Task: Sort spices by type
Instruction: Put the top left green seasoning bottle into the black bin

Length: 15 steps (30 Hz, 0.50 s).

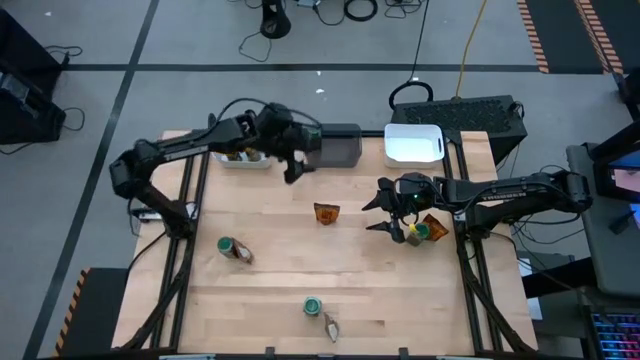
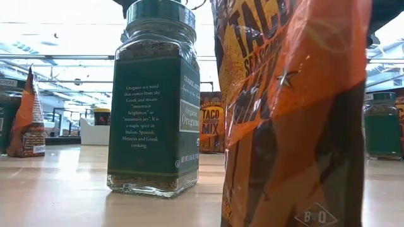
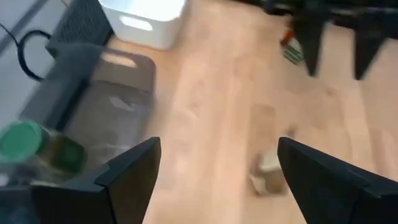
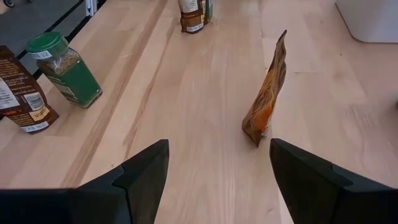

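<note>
My left gripper [image 1: 291,166] [image 3: 214,180] hangs open above the table beside the dark grey bin [image 1: 338,146]. A blurred green-lidded jar [image 3: 28,146] shows past one finger; what it rests on I cannot tell. My right gripper [image 1: 377,211] [image 4: 217,180] is open and low, pointing at an orange-brown packet [image 1: 326,213] [image 4: 267,99] that stands upright on its bottom edge at mid-table. A green-lidded jar [image 1: 420,232] and a packet lie under my right arm. Another jar and packet [image 1: 235,250] [image 4: 65,68] stand on the left. A third pair [image 1: 313,306] [image 2: 154,101] stands near the near edge.
A white bin [image 1: 413,143] sits at the far right edge, and another white bin [image 1: 245,158] with jars sits at the far left. Bare wood lies between the mid-table packet and the near pair. In the low view, the near packet [image 2: 290,113] blocks much of the sight.
</note>
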{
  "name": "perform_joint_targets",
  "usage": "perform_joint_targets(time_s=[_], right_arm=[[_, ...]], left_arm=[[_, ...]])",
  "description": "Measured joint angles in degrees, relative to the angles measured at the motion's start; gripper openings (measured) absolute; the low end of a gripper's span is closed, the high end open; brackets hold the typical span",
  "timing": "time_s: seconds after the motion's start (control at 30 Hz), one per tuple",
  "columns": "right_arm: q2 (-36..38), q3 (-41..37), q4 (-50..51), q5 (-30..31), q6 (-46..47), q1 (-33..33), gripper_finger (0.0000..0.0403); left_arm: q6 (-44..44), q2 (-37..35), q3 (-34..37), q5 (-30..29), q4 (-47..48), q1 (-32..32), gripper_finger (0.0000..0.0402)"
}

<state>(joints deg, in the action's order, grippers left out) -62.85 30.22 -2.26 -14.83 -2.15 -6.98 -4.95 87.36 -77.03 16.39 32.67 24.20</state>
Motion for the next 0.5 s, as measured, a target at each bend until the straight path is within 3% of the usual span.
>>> perform_joint_targets(time_s=[0.2,0.5], right_arm=[[0.0,0.5,-0.1,0.0,-0.1,0.0,0.0263],[0.0,8.3,10.9,0.0,-1.6,0.0,0.0263]], left_arm=[[5.9,-5.1,1.3,-8.9,5.2,-11.4,0.0327],[17.8,-6.6,4.4,-25.6,11.7,-28.2,0.0327]])
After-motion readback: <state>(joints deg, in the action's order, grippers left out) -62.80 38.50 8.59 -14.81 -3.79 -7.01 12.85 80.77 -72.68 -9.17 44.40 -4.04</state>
